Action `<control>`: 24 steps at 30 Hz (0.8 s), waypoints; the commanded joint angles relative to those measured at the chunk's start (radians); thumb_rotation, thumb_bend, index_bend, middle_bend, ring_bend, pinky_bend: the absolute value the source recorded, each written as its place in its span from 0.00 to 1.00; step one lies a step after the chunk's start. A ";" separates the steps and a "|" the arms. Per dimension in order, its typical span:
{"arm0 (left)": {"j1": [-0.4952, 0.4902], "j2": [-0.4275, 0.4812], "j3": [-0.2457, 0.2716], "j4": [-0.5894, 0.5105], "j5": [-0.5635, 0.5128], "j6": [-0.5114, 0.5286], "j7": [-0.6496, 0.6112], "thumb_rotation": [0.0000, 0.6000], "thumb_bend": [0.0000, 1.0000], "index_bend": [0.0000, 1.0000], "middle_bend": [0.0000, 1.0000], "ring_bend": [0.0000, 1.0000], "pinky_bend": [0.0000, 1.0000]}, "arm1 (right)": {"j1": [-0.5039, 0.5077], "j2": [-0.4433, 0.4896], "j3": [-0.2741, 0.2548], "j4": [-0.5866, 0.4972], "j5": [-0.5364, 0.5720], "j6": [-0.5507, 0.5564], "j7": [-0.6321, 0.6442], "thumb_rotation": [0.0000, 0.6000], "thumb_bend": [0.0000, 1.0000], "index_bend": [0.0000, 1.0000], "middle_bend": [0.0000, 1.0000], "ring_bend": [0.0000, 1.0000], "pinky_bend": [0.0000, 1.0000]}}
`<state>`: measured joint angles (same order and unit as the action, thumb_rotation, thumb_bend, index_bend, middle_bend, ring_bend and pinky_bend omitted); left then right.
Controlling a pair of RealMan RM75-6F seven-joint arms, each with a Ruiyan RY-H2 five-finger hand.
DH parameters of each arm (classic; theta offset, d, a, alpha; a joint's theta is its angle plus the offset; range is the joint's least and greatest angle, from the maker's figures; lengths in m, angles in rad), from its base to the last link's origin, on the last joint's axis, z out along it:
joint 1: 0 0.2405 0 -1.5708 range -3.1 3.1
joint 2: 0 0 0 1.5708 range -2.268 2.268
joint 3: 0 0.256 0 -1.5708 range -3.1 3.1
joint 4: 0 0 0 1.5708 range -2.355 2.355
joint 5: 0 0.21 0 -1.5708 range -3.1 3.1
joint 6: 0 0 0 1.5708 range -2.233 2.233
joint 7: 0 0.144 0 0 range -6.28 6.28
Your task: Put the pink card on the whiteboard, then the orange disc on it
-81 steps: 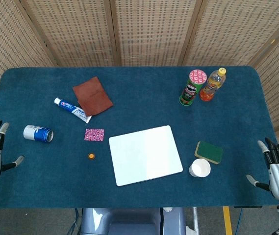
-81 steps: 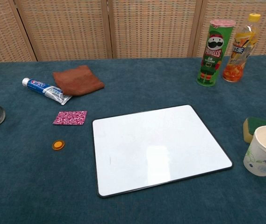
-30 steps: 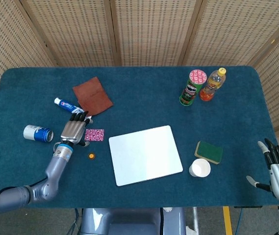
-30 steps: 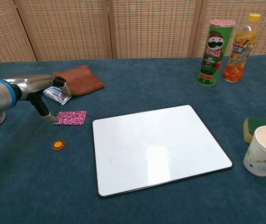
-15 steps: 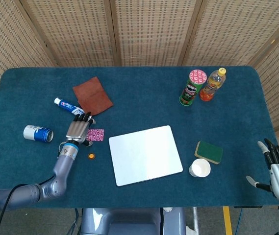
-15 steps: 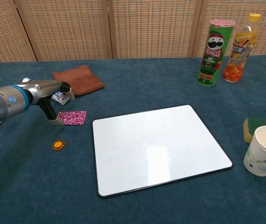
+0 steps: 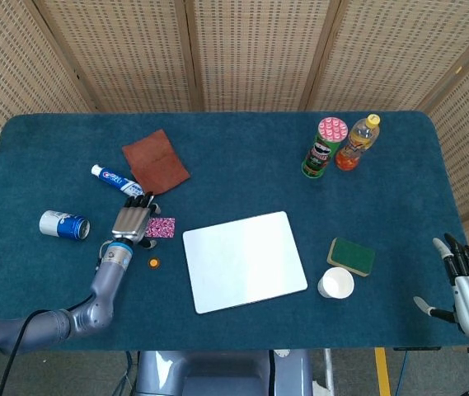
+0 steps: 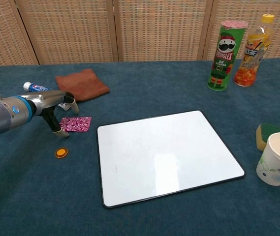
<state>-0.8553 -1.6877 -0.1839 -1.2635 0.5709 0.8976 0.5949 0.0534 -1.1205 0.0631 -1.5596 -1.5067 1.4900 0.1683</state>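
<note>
The pink patterned card [image 7: 162,228] [image 8: 77,124] lies flat on the blue cloth, left of the whiteboard [image 7: 244,261] [image 8: 164,156]. The small orange disc [image 7: 153,263] [image 8: 61,153] sits on the cloth just in front of the card. My left hand [image 7: 133,219] [image 8: 55,107] is at the card's left end, fingers spread above it and the thumb reaching down by the card's left corner; I see nothing held. My right hand [image 7: 468,285] stays open off the table's front right corner, in the head view only.
A toothpaste tube [image 7: 119,183] and a brown cloth [image 7: 156,161] lie just behind my left hand, with a blue can [image 7: 63,224] to its left. A Pringles can [image 7: 323,147] and an orange bottle [image 7: 358,142] stand far right. A green sponge [image 7: 351,256] and paper cup [image 7: 335,284] sit right of the whiteboard.
My left arm came in from the table's left edge and its hand crept right onto the card's left end. Card, disc and right hand have not moved.
</note>
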 commanded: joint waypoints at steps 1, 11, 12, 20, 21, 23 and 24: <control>-0.003 -0.004 0.000 0.006 -0.007 -0.004 0.003 1.00 0.23 0.28 0.00 0.00 0.00 | 0.000 0.000 0.000 0.000 0.000 0.000 0.002 1.00 0.00 0.00 0.00 0.00 0.00; -0.015 -0.003 0.002 0.013 -0.064 -0.027 0.033 1.00 0.30 0.45 0.00 0.00 0.00 | 0.000 0.001 -0.001 0.001 -0.001 0.000 0.006 1.00 0.00 0.00 0.00 0.00 0.00; -0.016 -0.002 0.003 0.012 -0.066 -0.026 0.035 1.00 0.30 0.47 0.00 0.00 0.00 | 0.000 0.001 0.000 0.000 -0.001 -0.001 0.006 1.00 0.00 0.00 0.00 0.00 0.00; -0.006 0.018 0.004 -0.013 -0.041 -0.012 0.012 1.00 0.31 0.54 0.00 0.00 0.00 | 0.000 0.002 -0.001 0.000 -0.001 -0.001 0.008 1.00 0.00 0.00 0.00 0.00 0.00; -0.004 0.020 0.005 -0.017 -0.036 -0.011 0.008 1.00 0.31 0.54 0.00 0.00 0.00 | 0.000 0.002 -0.001 0.000 -0.001 -0.001 0.007 1.00 0.00 0.00 0.00 0.00 0.00; -0.001 0.025 0.006 -0.024 -0.028 -0.010 0.003 1.00 0.31 0.54 0.00 0.00 0.00 | 0.000 0.002 -0.001 0.000 0.000 -0.002 0.007 1.00 0.00 0.00 0.00 0.00 0.00; 0.000 0.027 0.007 -0.027 -0.025 -0.010 0.000 1.00 0.31 0.54 0.00 0.00 0.00 | 0.000 0.002 -0.001 0.000 0.000 -0.002 0.007 1.00 0.00 0.00 0.00 0.00 0.00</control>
<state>-0.8564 -1.6617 -0.1779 -1.2891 0.5450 0.8872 0.5960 0.0535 -1.1186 0.0620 -1.5595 -1.5070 1.4884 0.1749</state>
